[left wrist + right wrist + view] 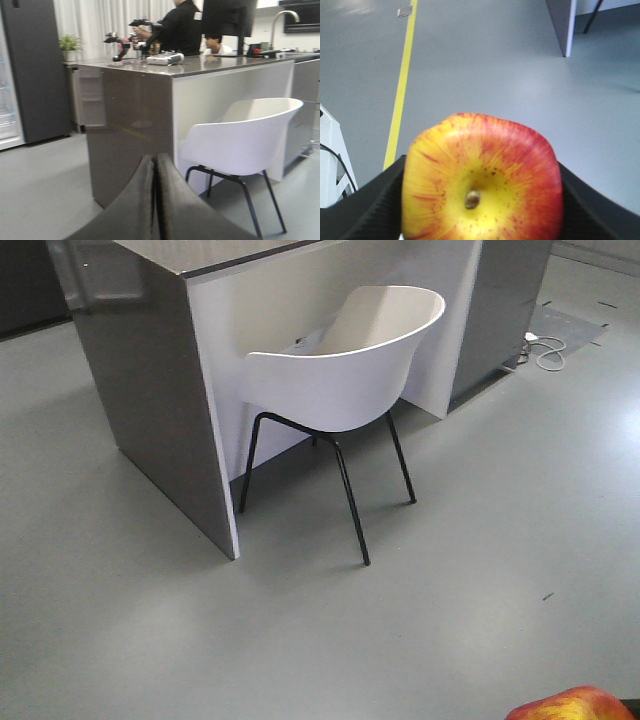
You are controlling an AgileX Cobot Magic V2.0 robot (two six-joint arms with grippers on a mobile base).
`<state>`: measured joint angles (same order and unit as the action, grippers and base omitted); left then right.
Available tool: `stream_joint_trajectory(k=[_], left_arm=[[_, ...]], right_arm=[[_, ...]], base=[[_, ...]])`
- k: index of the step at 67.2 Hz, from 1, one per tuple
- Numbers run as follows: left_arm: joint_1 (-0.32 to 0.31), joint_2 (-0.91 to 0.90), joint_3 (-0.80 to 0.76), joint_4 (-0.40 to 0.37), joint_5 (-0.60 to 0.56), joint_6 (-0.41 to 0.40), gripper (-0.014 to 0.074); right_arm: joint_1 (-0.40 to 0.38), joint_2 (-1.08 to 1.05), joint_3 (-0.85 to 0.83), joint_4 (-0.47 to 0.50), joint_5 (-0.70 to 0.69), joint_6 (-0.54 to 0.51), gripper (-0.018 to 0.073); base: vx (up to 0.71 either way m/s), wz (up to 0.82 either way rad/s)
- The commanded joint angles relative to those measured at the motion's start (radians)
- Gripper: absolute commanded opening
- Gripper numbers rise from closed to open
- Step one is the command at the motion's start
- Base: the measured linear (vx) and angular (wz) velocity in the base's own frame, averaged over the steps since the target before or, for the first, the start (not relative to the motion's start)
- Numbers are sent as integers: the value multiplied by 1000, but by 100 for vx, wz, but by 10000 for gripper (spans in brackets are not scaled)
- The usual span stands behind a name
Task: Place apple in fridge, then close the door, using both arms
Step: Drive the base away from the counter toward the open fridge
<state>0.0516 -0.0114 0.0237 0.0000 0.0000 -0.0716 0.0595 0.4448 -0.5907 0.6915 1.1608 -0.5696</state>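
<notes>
I'm watching my right hand (482,212) pinching the apple (482,180) at lower right of frame, my left hand (155,200) sitting pressed together, the fridge (35,70) standing at upper left

The apple (482,180) has smooth skin with a soft shine and tiny dark specks. The pads (367,210) of my right hand (481,215) look like black rubber with fine ribs. My left hand (155,167) has dull, matt, dark grey fingers. The surface (130,125) is dark grey and glossy like a mirror. The chair (250,140) has a smooth white plastic seat and thin black metal legs. The floor (300,640) is smooth grey with a faint sheen. Far left, the fridge (35,70) looks dark and matt.
</notes>
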Motion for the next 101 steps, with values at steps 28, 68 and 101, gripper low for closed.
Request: stream_joint_trajectory(k=[28,68,101], left_arm=[[1,-13,-17,0,-68,-2,-6],[1,-13,-17,0,-68,-2,-6],[1,-13,-17,0,-68,-2,-6]], right_arm=[[0,7,-25,51,-38,-5,88],[0,7,-25,51,-37,-5,88],[0,7,-25,51,-38,-5,88]], base=[[-3,43],[1,39],[5,29]])
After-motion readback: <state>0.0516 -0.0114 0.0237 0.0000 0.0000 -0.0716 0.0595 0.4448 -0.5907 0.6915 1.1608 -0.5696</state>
